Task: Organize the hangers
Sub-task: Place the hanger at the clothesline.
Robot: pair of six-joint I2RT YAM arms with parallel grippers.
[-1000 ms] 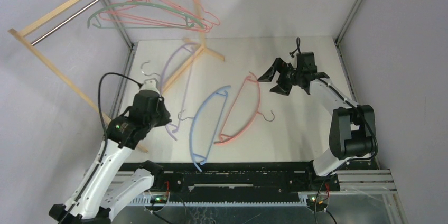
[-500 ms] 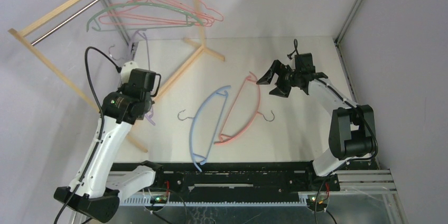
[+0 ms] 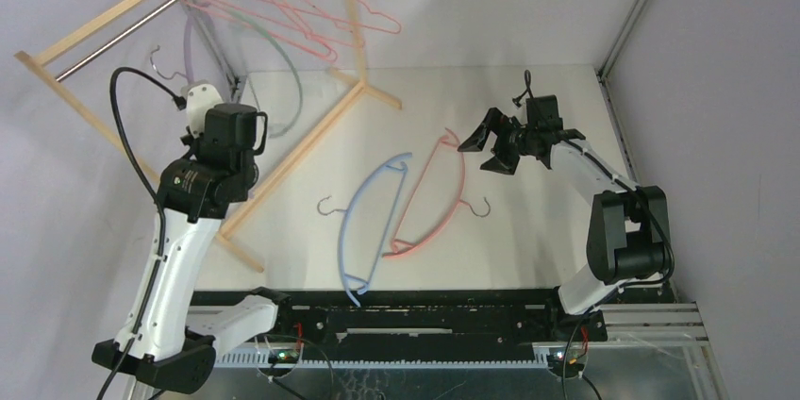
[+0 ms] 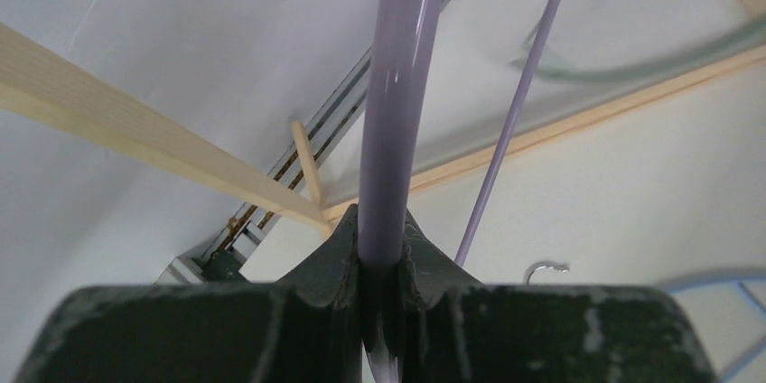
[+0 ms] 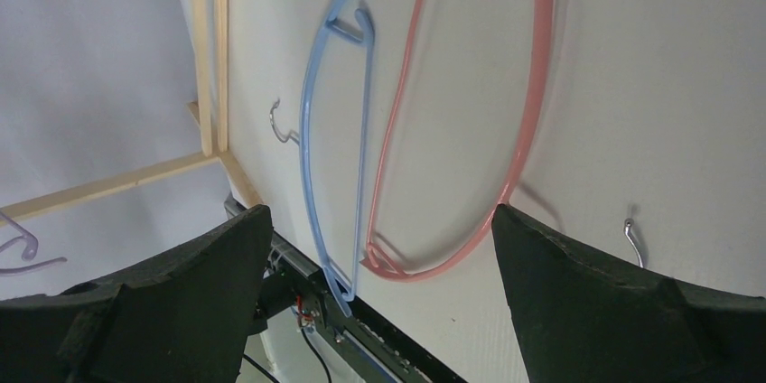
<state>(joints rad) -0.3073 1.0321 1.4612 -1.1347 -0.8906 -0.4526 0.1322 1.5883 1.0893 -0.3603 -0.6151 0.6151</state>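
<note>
Pale lilac-grey walls [image 3: 491, 4] w/ alu corner posts [image 3: 641, 4], white table [image 3: 528, 249], light wood rack frame [image 3: 104, 10] at back-left

The top external camera looks steeply down from above and behind the arm bases, taking in the whole white table [image 3: 528, 258]. The left wrist camera sits tight behind the left gripper [image 4: 381, 252], facing up along a thick lilac plastic hanger [image 4: 397, 103] toward the light wooden rack frame [image 4: 135, 130]. The right wrist camera looks past the right gripper [image 5: 379, 211] toward the table's near edge. Its curved blue plastic hanger [image 5: 312, 130] and curved pink plastic hanger [image 5: 533, 85] also appear from above.
</note>
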